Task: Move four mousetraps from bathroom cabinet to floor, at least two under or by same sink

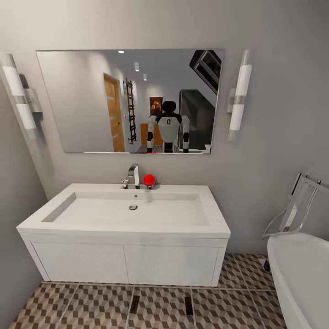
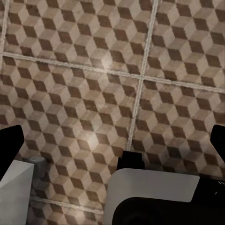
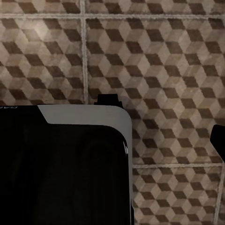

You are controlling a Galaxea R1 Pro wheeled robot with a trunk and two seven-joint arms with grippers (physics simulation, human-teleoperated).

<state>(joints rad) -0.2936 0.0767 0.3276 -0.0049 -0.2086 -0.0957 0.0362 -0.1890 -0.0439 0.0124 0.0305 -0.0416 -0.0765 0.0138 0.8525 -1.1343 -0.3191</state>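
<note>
Below the sink [image 1: 123, 262], two mousetraps [image 1: 134, 304] lie on the bathroom floor [image 1: 91, 306]. Rolling forward could knock them. Both claws' state: open and empty.

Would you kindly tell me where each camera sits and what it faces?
Head view: on the robot's head, facing the sink, the mirror (robot reflected) and two mousetraps on the bathroom floor.
Left wrist view: near the left claw, looking down at tiles; dark fingers and white body parts show.
Right wrist view: near the right claw, looking down at tiles; the dark base shows.
All share the floor.
</note>
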